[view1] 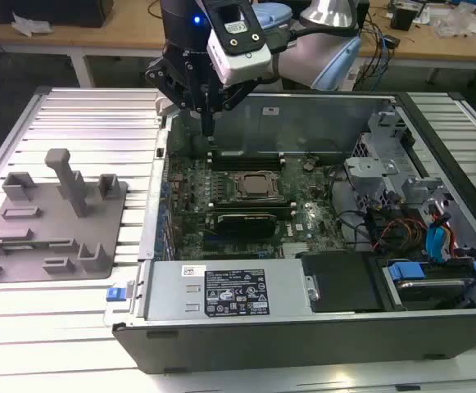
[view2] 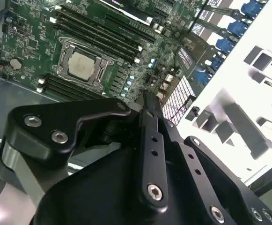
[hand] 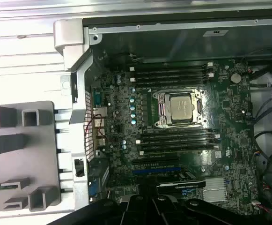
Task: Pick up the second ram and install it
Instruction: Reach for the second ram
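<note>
While over motherboard (view1: 190, 196), hand (view1: 209, 129) by wall (view1: 303, 123)

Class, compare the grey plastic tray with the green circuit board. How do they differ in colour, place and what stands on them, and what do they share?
Colour: the tray is plain grey; the circuit board is green.
Place: the tray lies on the ribbed table outside the computer case; the board sits inside it.
Fittings: the tray bears upright posts; the board bears a processor socket and long dark slots.
Both lie flat.

The arm (view1: 324, 45) points its gripper (view1: 207, 129) straight down, fingers (view1: 208, 113) apparently closed together.
</note>
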`<state>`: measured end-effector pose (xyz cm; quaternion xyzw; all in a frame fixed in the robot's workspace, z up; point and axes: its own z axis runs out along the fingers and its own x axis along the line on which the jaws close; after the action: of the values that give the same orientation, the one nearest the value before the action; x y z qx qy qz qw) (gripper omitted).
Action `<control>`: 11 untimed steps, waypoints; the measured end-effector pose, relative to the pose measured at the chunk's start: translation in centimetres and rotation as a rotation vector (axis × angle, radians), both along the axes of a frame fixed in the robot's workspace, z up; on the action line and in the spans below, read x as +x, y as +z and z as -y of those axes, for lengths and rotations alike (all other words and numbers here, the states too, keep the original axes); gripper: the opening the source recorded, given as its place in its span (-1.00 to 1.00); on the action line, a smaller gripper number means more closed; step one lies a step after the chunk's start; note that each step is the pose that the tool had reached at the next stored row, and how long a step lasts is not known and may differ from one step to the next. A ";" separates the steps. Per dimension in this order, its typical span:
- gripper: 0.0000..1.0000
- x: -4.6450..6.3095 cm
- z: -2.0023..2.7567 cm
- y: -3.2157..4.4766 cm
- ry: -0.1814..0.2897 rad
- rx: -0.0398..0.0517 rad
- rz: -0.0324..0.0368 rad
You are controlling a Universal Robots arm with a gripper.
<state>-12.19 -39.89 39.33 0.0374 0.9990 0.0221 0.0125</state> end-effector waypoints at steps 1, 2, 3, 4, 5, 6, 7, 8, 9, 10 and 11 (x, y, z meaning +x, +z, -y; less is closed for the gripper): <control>-0.84 0.0 0.00 0.00 0.000 0.0000 0.0000; -0.84 0.0 0.00 0.00 0.000 0.0001 0.0000; -0.84 0.0 0.00 0.00 0.000 0.0000 0.0000; -0.84 0.0 0.00 0.00 0.000 0.0000 0.0000; -0.84 0.0 0.00 0.00 0.000 0.0000 -0.0001; -0.84 0.0 0.00 0.00 0.000 0.0000 -0.0001; -0.84 0.0 0.00 0.00 0.000 0.0000 0.0000; -0.84 -0.1 0.00 -0.01 0.000 0.0001 0.0001; -0.84 -0.2 0.00 0.00 0.000 0.0000 0.0000; -0.84 -0.4 0.00 0.00 0.000 0.0001 0.0000; -0.84 -0.7 0.00 0.00 0.000 0.0000 0.0000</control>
<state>-12.86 -39.89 39.33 0.0374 0.9990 0.0221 0.0125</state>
